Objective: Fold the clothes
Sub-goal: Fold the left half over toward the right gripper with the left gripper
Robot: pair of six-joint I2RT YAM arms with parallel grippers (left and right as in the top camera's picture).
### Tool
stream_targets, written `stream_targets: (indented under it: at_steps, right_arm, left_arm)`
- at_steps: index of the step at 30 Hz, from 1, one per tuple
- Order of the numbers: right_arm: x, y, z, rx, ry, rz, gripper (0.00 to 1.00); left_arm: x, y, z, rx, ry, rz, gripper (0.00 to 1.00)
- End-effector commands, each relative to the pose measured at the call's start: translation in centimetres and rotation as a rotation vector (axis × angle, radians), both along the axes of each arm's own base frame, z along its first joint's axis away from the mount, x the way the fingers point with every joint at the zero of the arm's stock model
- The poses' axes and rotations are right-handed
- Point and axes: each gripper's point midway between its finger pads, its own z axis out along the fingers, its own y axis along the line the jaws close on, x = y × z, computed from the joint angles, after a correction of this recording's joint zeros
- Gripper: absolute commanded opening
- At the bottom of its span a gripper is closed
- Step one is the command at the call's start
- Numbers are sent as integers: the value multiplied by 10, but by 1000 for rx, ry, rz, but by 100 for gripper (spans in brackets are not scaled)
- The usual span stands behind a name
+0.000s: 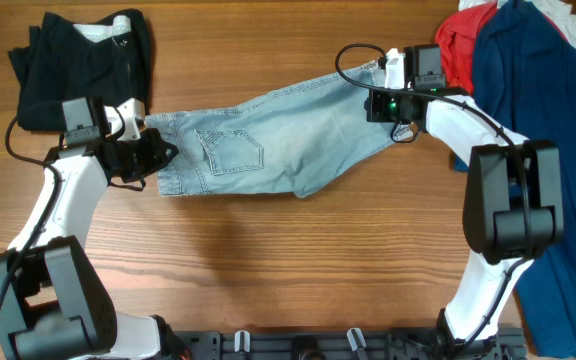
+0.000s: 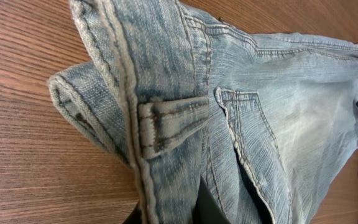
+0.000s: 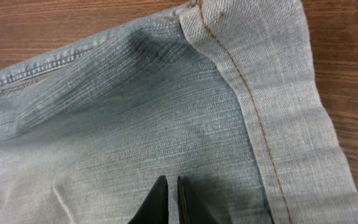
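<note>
Shorts [image 1: 268,150] lie flat across the middle of the table [image 1: 268,270], waistband [image 2: 135,93] to our left, hem [image 3: 272,93] to our right. Left gripper [image 1: 156,156] is clamped on the waistband, which is lifted and bunched by the belt loop [image 2: 169,121]. Right gripper [image 3: 168,200] is almost closed, tips on the denim just inside the hem; we can't tell if cloth is pinched.

Risks: thick seams could slip from the left grip, and a top-layer-only pinch on the right would split the layers and skew the fold.

Denim is faded, ribbed and stiff at the stitched edges, with a patch pocket [image 1: 233,152]. Black garment [image 1: 78,60] sits top-left, red-navy pile [image 1: 528,60] right.
</note>
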Motion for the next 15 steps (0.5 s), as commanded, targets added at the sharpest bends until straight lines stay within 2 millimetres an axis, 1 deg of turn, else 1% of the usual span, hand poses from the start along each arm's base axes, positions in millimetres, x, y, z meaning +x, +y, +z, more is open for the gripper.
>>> stream_targets:
  at_steps: [1, 3, 5, 7, 9, 11, 13, 15]
  right_arm:
    - [-6, 4, -19, 15, 49, -4, 6]
    - [-6, 4, -19, 16, 48, -4, 5]
    - [-7, 4, -20, 16, 51, -3, 6]
    - [-8, 4, -20, 17, 56, -2, 6]
    - [-8, 6, -20, 28, 58, 4, 5]
    - [-9, 10, -17, 52, 56, 18, 5]
    - [-10, 16, -15, 80, 57, 35, 4]
    - [-10, 17, -15, 87, 59, 38, 4]
  left_arm:
    - [9, 2, 22, 6, -47, 1, 4]
    - [10, 16, 28, 59, -20, 38, 4]
    - [9, 37, 38, 140, 21, 88, 4]
    - [7, 53, 54, 228, 53, 120, 4]
    - [8, 65, 73, 299, 58, 123, 4]
    - [10, 71, 90, 338, 46, 117, 4]
    - [15, 72, 107, 350, 23, 118, 4]
    - [20, 65, 111, 349, 1, 103, 4]
